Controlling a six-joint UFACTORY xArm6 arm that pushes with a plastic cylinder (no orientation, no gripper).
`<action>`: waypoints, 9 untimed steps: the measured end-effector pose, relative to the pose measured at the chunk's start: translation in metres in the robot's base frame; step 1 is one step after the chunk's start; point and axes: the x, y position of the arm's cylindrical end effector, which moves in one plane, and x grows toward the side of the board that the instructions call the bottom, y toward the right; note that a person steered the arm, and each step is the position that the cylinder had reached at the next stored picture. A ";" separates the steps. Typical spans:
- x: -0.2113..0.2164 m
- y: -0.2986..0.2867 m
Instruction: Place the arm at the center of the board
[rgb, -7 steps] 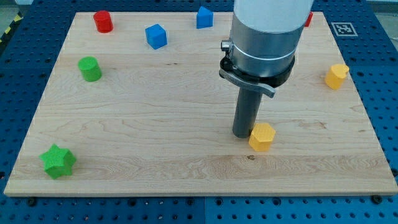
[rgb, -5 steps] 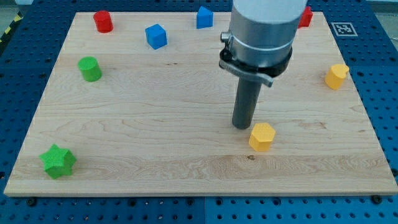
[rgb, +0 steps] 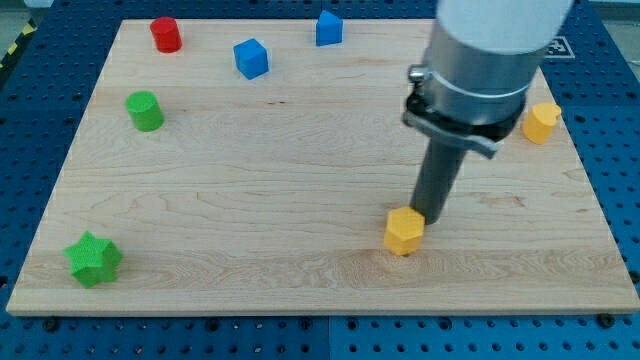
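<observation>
My tip (rgb: 430, 215) rests on the wooden board (rgb: 250, 180), right of the board's middle. It touches the upper right side of a yellow hexagonal block (rgb: 404, 231). The arm's grey body rises from the tip to the view's top right and hides part of the board's far right corner.
A red cylinder (rgb: 165, 34) stands at top left. A blue cube and a blue triangular block lie along the top. A green cylinder (rgb: 145, 110) is at left. A green star (rgb: 93, 259) is at bottom left. A yellow block (rgb: 541, 122) sits at the right edge.
My tip has moved from the yellow hexagon's left side round to its upper right. The hexagon has slid a little toward the view's left. The red block at top right is now hidden.
</observation>
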 end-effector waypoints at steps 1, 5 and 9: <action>0.017 -0.033; -0.041 -0.040; -0.155 -0.088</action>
